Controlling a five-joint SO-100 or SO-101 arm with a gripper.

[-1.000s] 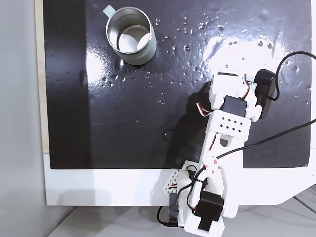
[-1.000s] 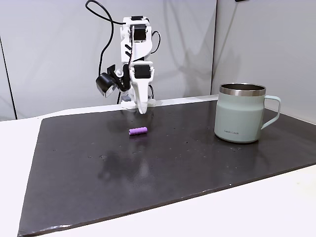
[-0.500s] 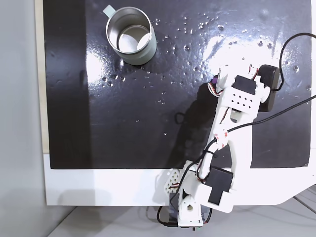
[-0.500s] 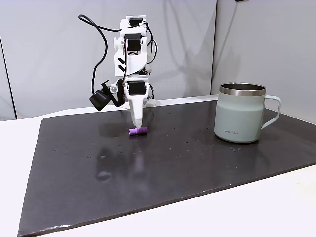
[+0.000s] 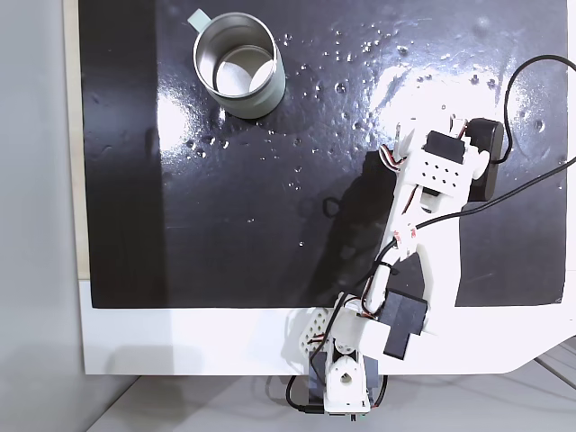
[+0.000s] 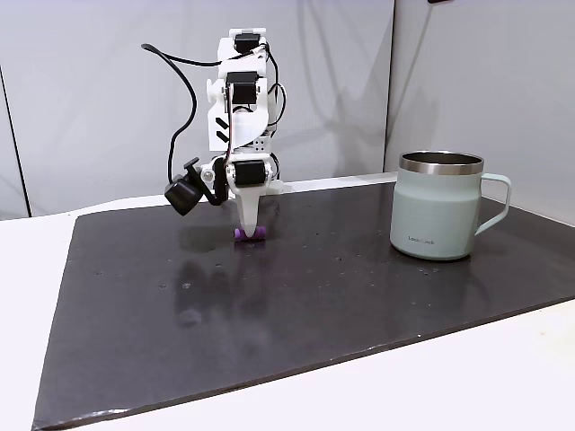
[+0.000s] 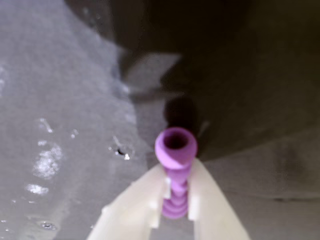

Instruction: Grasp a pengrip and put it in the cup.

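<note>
Now, in the fixed view from above, the cup (image 5: 238, 65) stands near the far left corner of the black mat (image 5: 225, 207), its small handle tab pointing to the upper left; water droplets (image 5: 360, 54) speckle the mat to its right, and nothing lies on the open stretch between cup and arm. The mat sits on a white table (image 5: 180, 342).

In the fixed view from the front, the arm (image 6: 239, 117) rises near the mat's back edge, left of centre, upper links stacked nearly upright and the gripper (image 6: 248, 232) pointing straight down with its tips at the mat. A small black camera (image 6: 183, 197) hangs off it at the left of this view on a looping cable (image 6: 184, 90). The cup (image 6: 438, 206) stands well apart to the right, handle turned right.

The wrist view shows the pale fingers (image 7: 132, 202) pinching the pengrip (image 7: 175, 170) between them, its open end poking out past the tips. Whether it rests on the mat or is just clear of it is hard to judge; from the front, the pengrip (image 6: 259, 235) appears at mat level.
</note>
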